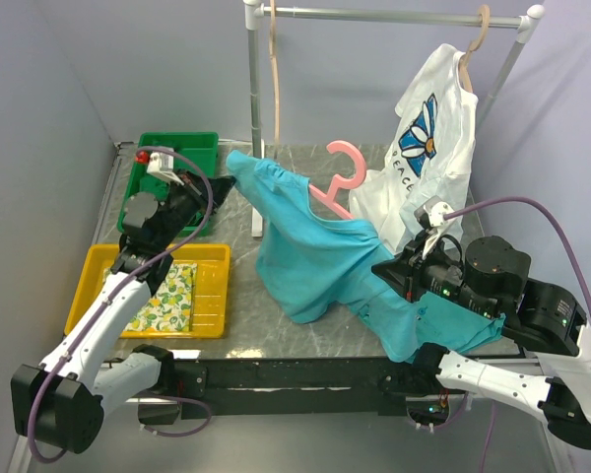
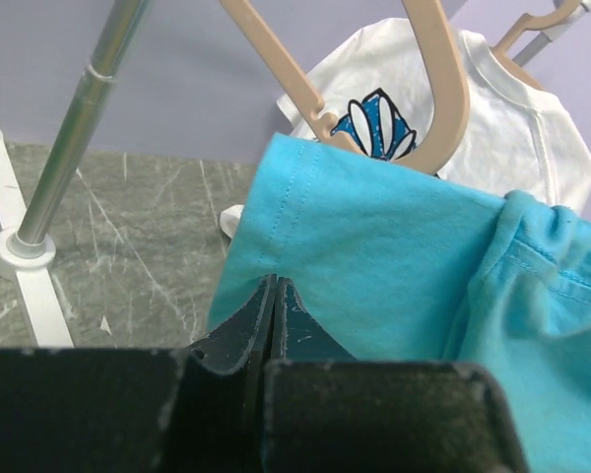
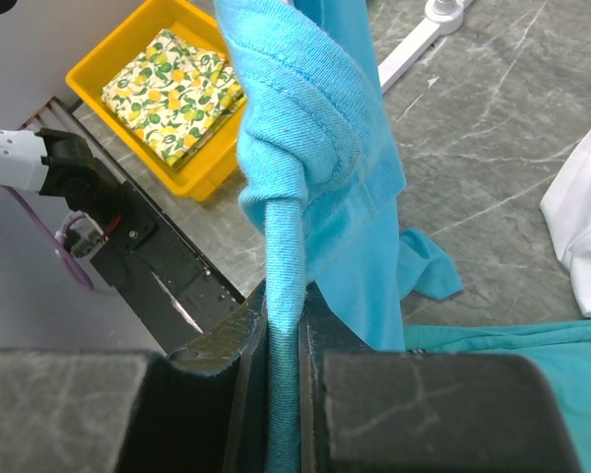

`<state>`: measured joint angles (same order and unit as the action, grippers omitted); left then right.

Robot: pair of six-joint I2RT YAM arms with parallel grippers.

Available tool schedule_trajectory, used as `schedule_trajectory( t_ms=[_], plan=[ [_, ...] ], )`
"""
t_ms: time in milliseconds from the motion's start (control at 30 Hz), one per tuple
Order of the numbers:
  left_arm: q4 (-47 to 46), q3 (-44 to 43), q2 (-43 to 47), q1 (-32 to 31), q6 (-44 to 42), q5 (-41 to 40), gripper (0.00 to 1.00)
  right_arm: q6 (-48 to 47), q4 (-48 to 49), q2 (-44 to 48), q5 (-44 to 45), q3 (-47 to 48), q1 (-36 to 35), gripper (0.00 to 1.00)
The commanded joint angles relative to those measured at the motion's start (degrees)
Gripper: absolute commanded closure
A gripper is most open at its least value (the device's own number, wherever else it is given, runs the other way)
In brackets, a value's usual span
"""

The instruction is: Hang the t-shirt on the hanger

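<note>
The left arm stretches toward 11 o'clock, its gripper (image 1: 225,183) clamped on a sleeve of the t-shirt (image 1: 305,251). At 4 o'clock the right gripper (image 1: 399,268) pinches a bunched fold of it. I count one t-shirt at the centre, one pink hanger (image 1: 343,177) partly under the cloth, and two tan hangers (image 1: 273,59).

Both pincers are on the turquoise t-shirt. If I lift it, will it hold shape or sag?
Likely floppy: the t-shirt sags between the left pincer and right pincer. Probably light: thin cloth bunches into a narrow fold at the right grip. It may drag the pink hanger lying partly under it.
</note>
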<state>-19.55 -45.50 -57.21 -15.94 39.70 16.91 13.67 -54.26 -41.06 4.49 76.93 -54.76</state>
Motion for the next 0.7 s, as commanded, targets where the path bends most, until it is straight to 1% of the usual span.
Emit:
schedule_trajectory(
  t_ms=[0, 133, 200, 233, 267, 333, 367, 400, 467, 567, 667],
  plan=[
    [-4.97, 0.49, 1.57, 0.39, 2.57, 0.51, 0.99, 0.30, 4.25, 0.01, 0.34, 1.47, 0.09, 1.00],
    [-3.74, 1.72, 3.33, 1.18, 4.24, -5.12, 0.99, 0.57, 3.90, 0.45, 0.96, 1.21, 0.09, 1.00],
    [-4.52, 2.25, 3.51, 1.88, 3.98, -4.09, 0.99, 0.48, 3.90, 0.80, 0.70, 0.95, 0.18, 1.00],
    [-5.14, 2.25, 3.34, 2.40, 3.72, -1.12, 0.99, 0.48, 3.99, 0.89, 0.35, 0.95, 0.10, 1.00],
    [-5.76, 1.90, 2.64, 2.50, 3.45, 0.48, 0.93, 0.48, 3.81, 0.81, 0.26, 0.95, 0.09, 1.00],
    [-5.33, 1.20, 1.76, 2.76, 1.61, 3.99, 0.79, 0.48, 3.81, 0.37, -0.01, 1.29, 0.09, 1.00],
    [-5.41, 0.76, 0.97, 2.76, 1.00, 5.14, 0.61, 0.48, 3.81, 0.19, -0.18, 1.38, 0.09, 1.00],
    [-6.28, 0.58, 0.61, 2.85, -0.05, 6.02, 0.53, 0.30, 3.81, -0.07, -0.27, 1.47, 0.09, 1.00],
    [-7.77, 0.85, -0.52, 3.37, -0.50, 8.75, 0.45, 0.04, 3.64, -0.34, -0.54, 2.09, 0.09, 1.00],
    [-10.41, 1.37, -1.67, 4.25, -0.68, 10.24, 0.43, -0.40, 2.41, -1.13, -0.80, 3.58, 0.09, 1.00],
    [-15.86, 2.87, -2.20, 4.96, 0.46, 12.44, 0.42, -0.84, 1.88, -1.48, -1.24, 4.72, 0.09, 1.00]
  ],
)
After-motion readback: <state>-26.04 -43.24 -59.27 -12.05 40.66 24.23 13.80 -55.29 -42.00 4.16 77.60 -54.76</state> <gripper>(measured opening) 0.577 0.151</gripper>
